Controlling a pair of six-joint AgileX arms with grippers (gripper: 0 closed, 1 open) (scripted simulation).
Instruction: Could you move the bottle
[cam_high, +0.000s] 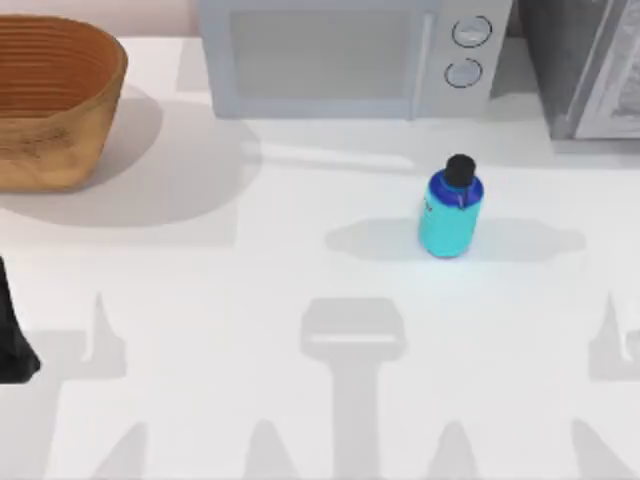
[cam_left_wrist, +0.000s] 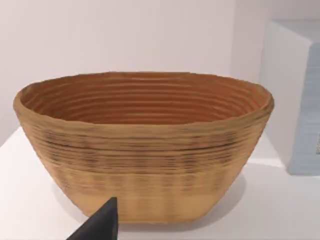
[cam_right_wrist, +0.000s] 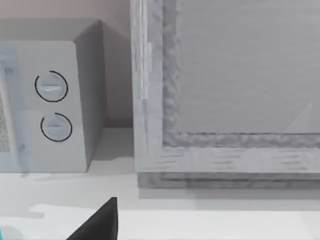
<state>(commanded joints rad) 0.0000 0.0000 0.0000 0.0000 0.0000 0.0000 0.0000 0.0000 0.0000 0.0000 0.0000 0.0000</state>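
**Bottle waiting, nothing gripped**

From above, my left arm (cam_high: 14, 345) sat parked at the table's (cam_high: 300, 420) left edge; the bottle (cam_high: 449, 212) stood upright right of centre, before the microwave (cam_high: 350, 50). It looked light, stiff and slick, so I judged the body below the cap the best place to hold.

My left wrist view faced the basket (cam_left_wrist: 145, 150); one fingertip (cam_left_wrist: 100, 225) showed, so I couldn't tell its state.

My right wrist view showed a fingertip (cam_right_wrist: 100, 222) near the microwave; again I couldn't tell.

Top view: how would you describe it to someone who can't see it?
A small cyan bottle with a black cap stands on a white table, right of centre. A woven basket sits at far left, a microwave behind.
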